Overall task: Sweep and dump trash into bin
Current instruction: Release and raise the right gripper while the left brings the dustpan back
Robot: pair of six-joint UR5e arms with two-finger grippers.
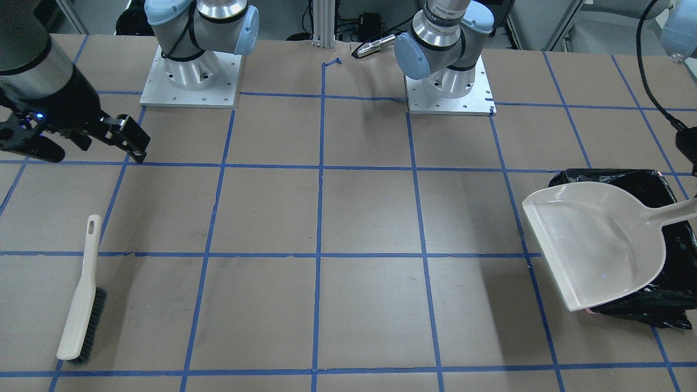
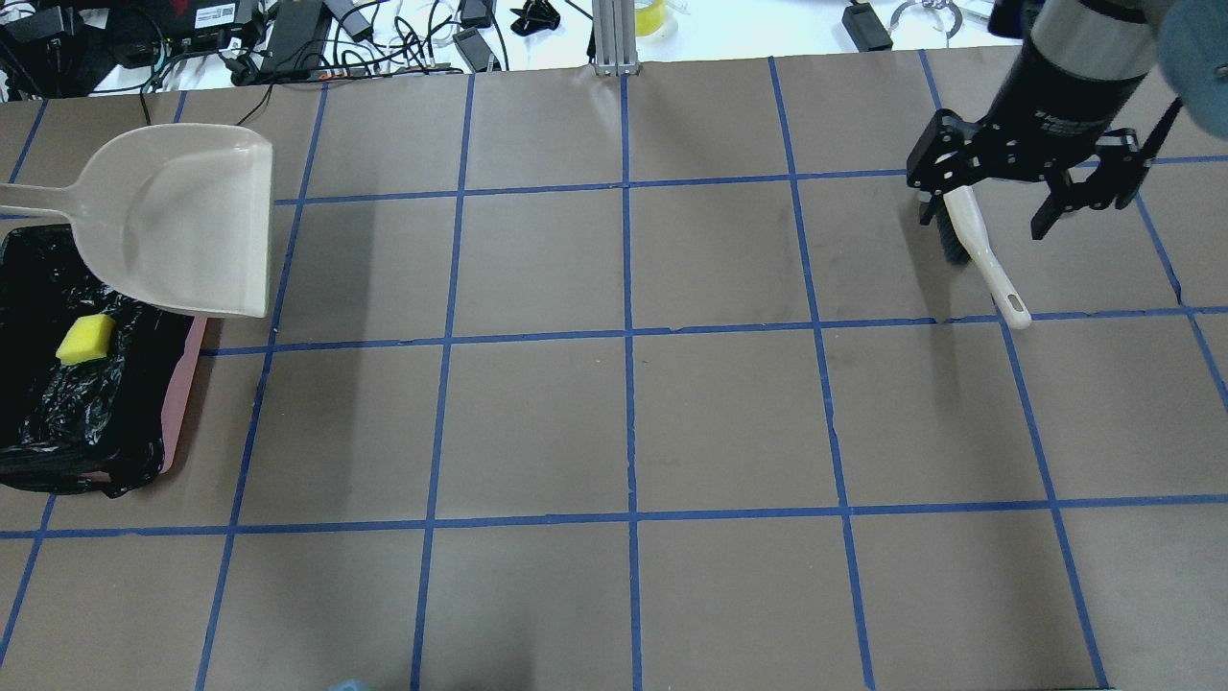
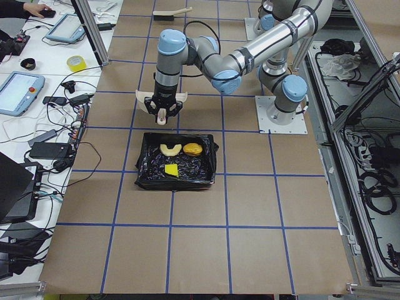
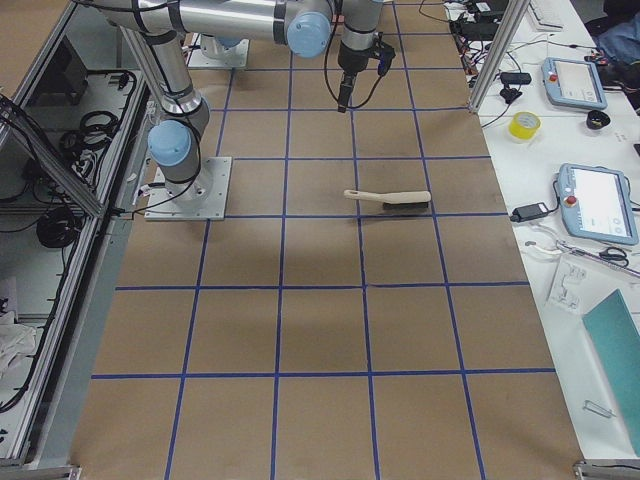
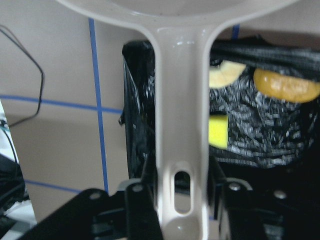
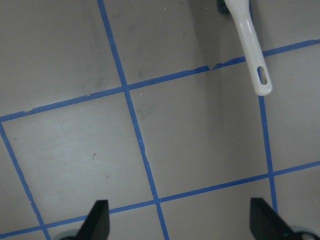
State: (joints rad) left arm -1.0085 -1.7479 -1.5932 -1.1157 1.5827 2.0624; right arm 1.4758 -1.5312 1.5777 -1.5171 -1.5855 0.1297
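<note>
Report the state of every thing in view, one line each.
dustpan: empty, held by its handle above the bin
left gripper: shut on the dustpan handle
right gripper: open, above the table, holding nothing
brush: lying on the table, no gripper touching it
bin: lined with a black bag, holding three trash pieces
sponge: in the bin
potato-like lump: in the bin
croissant-like piece: in the bin, beside the lump

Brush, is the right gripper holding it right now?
No, the brush lies flat on the table, well apart from the open right gripper.
</note>
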